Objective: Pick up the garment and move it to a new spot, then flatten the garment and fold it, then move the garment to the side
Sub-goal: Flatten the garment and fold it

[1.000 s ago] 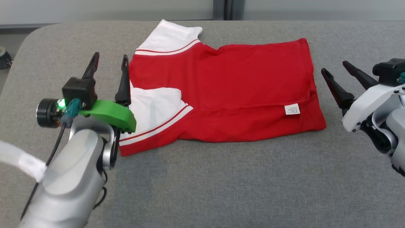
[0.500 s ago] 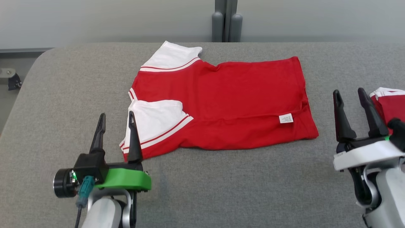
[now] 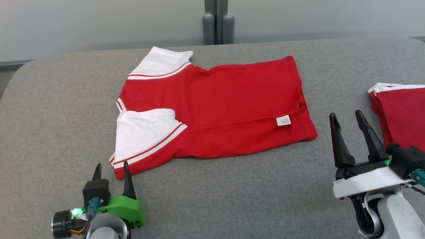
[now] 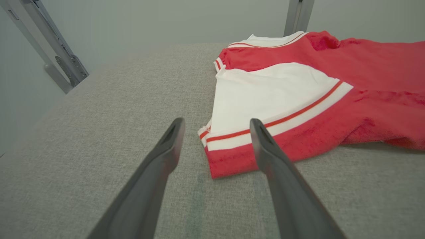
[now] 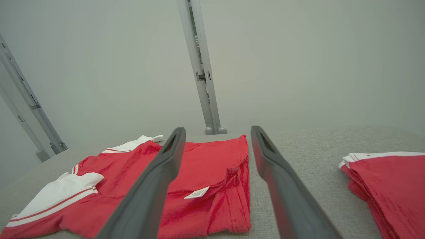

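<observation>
While the red garment [image 3: 215,109] lies spread flat across the middle of the grey tabletop [image 3: 232,196], both hands are at the near side with nothing in them, the left low and the right higher up. Its collar end points left and its hem points right. One white sleeve [image 3: 142,132] with red-and-white striped trim is folded over the near-left part of the body, and the other white sleeve [image 3: 159,63] juts out at the far left.

A small white label [image 3: 283,120] lies on the red cloth near the right hem, toward the near side. It carries rows of tiny dark print, too small to read.

At the near left, the left hand [image 3: 112,164] has its two dark fingers spread apart, tips pointing far. The right fingertip is just beside the garment's near-left corner, below the striped cuff; whether it touches the cloth I cannot tell. A green housing [image 3: 121,209] sits behind the fingers.

At the near right, the right hand [image 3: 345,114] is likewise spread wide. It stands between the garment's hem and a second red piece [image 3: 401,113] with white trim, which lies folded at the right edge of the tabletop, and it is apart from both.
</observation>
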